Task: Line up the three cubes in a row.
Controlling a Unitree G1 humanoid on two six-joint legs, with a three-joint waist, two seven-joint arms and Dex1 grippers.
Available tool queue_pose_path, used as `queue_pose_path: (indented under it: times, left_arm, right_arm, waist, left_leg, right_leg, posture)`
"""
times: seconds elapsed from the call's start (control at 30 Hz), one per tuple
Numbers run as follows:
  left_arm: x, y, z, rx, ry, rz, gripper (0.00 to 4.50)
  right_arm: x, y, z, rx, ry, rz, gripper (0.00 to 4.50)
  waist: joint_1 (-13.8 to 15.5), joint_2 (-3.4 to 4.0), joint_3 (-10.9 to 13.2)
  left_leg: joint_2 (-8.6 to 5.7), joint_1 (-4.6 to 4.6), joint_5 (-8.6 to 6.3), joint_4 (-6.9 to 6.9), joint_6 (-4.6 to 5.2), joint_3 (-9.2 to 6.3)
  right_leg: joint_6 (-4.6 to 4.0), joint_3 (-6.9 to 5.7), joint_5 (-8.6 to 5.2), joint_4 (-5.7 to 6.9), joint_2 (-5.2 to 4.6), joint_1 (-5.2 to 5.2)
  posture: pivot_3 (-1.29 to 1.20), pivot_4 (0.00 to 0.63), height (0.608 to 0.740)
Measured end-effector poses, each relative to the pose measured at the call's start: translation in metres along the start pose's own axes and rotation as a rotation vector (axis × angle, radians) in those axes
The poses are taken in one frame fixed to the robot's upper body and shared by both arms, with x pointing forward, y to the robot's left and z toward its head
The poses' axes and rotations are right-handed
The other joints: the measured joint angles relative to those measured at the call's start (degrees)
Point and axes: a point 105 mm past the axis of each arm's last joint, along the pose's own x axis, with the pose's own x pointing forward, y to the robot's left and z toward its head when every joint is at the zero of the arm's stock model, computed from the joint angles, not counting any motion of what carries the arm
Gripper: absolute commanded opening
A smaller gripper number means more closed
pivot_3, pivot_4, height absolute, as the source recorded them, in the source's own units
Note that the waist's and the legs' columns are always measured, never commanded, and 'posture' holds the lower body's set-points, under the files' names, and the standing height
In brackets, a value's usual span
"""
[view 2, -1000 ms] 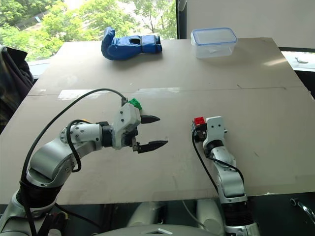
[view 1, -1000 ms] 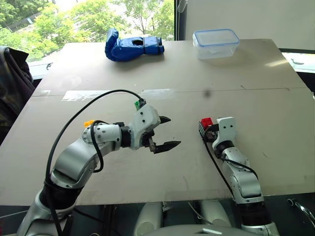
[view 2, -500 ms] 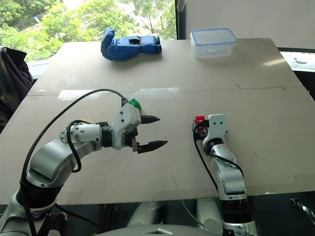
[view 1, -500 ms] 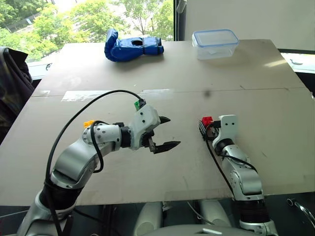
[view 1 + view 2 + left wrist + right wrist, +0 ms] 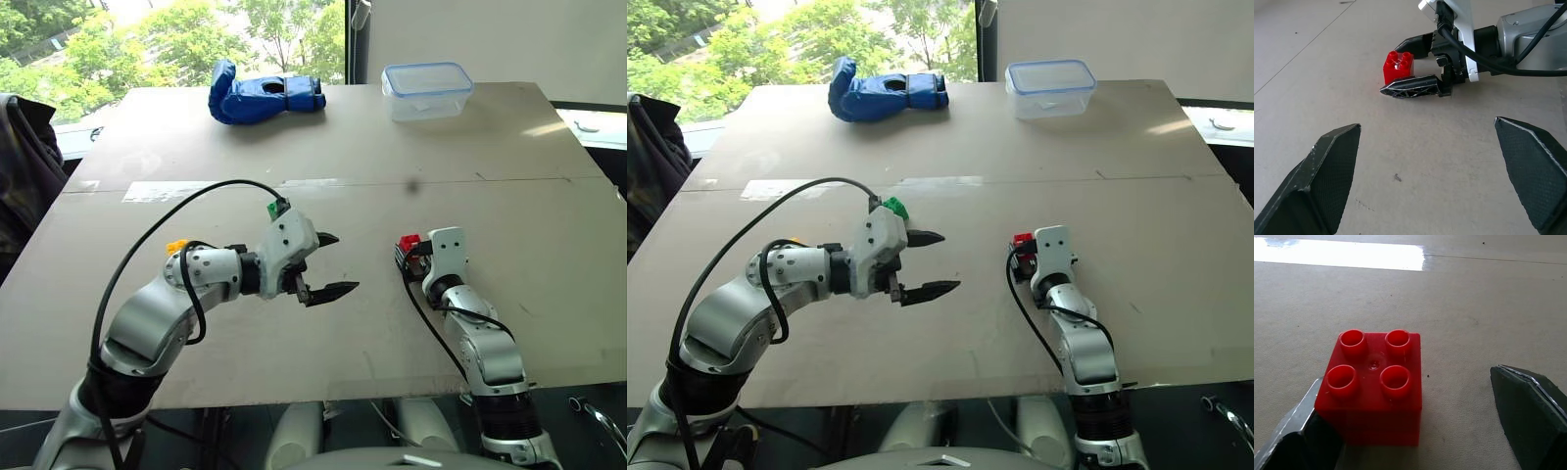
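The red cube (image 5: 1373, 384) is sitting on the worktop (image 5: 509, 196) right between the right tool's (image 5: 1413, 66) wide-open fingers, closer to one finger. The left tool (image 5: 328, 264) is hanging open, farther away.

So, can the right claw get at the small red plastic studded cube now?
Probably yes: the right claw is open and the small red plastic studded cube sits between its fingers, with nothing in the way.

Test room: bare board table (image 5: 509, 176), tree-facing window (image 5: 118, 39).
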Motion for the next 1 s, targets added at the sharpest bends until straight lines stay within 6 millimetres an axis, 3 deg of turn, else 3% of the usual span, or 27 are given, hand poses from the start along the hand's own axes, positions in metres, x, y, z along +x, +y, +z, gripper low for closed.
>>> queue_pose_path:
  times: [0.6,0.73,0.87,1.0]
  left_arm:
    - [-0.001,0.002,-0.002,0.016,0.006,0.011,4.5]
    - [-0.001,0.001,-0.004,0.009,0.007,0.008,4.5]
    - [-0.011,-0.006,-0.021,-0.039,0.02,0.042,4.5]
    - [-0.025,0.0,-0.029,-0.104,-0.06,0.215,4.5]
  right_arm:
    - [0.002,0.004,0.011,-0.031,-0.147,0.005,4.47]
    - [0.0,0.006,0.021,-0.025,-0.197,0.04,4.47]
    - [-0.03,0.021,0.059,-0.027,-0.381,0.262,4.47]
    - [-0.059,0.014,0.07,-0.056,-0.416,0.427,4.47]
  waist:
    - [-0.1,0.14,0.1]
    - [-0.1,0.2,0.1]
    - [-0.2,0.24,0.2]
    - [0.4,0.23,0.2]
  left_leg:
    - [0.0,-0.15,0.1,-0.15,-0.18,0.03]
    - [0.01,-0.15,0.1,-0.22,-0.18,0.05]
    - [0.06,-0.15,0.05,-0.45,-0.09,0.06]
    - [0.02,-0.18,-0.02,-0.46,0.03,0.04]
  right_leg:
    - [0.0,0.03,0.0,-0.03,-0.01,-0.19]
    - [0.0,0.05,0.0,-0.06,-0.01,-0.2]
    - [-0.01,0.06,-0.01,-0.2,-0.04,-0.25]
    - [0.0,0.0,0.0,-0.3,-0.18,-0.21]
  posture:
    - [0.0,0.15,0.74]
    - [0.0,0.15,0.74]
    - [0.0,0.15,0.74]
    - [0.0,0.15,0.74]
